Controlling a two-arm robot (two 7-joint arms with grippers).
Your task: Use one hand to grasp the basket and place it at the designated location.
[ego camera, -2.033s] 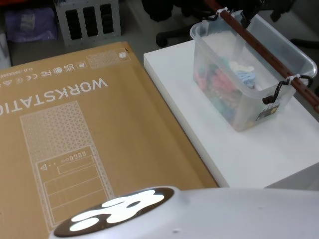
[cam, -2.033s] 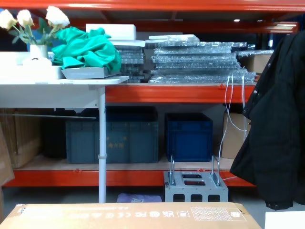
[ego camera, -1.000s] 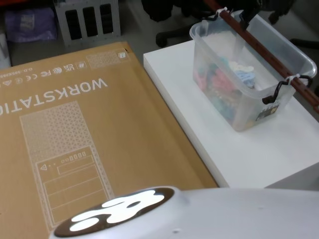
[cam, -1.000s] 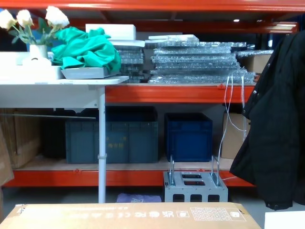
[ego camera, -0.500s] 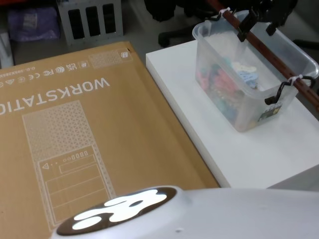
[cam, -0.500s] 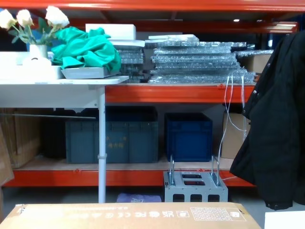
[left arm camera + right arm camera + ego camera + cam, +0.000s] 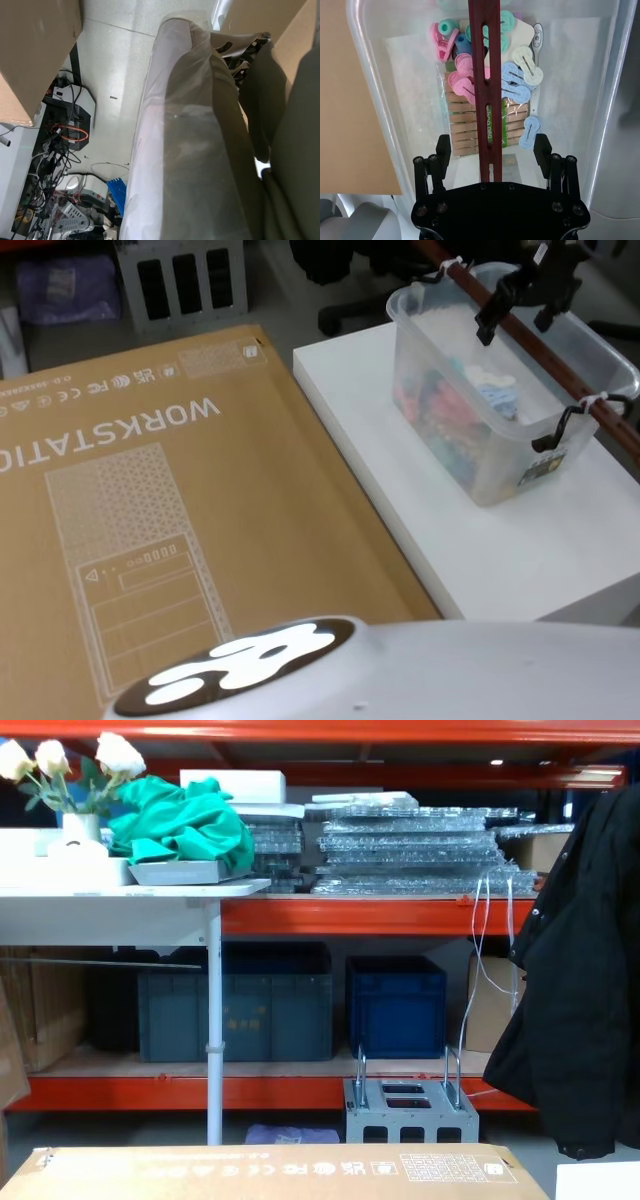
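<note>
a big brown cardboard box [image 7: 150, 490] is lying on the left. beside it a white table [image 7: 520, 540] is carrying the clear basket [image 7: 440, 410], which is holding coloured pegs [image 7: 515, 90]. the right gripper [image 7: 512, 328] is hovering over the basket's middle, jaws spread wide, straddling the reddish handle [image 7: 560, 370] without touching it.

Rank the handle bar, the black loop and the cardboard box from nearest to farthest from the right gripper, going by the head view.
From the right gripper, open above the basket:
1. Handle bar: directly under it, between its jaws.
2. Black loop: at the bar's near end.
3. Cardboard box: far left, beside the white platform.
</note>
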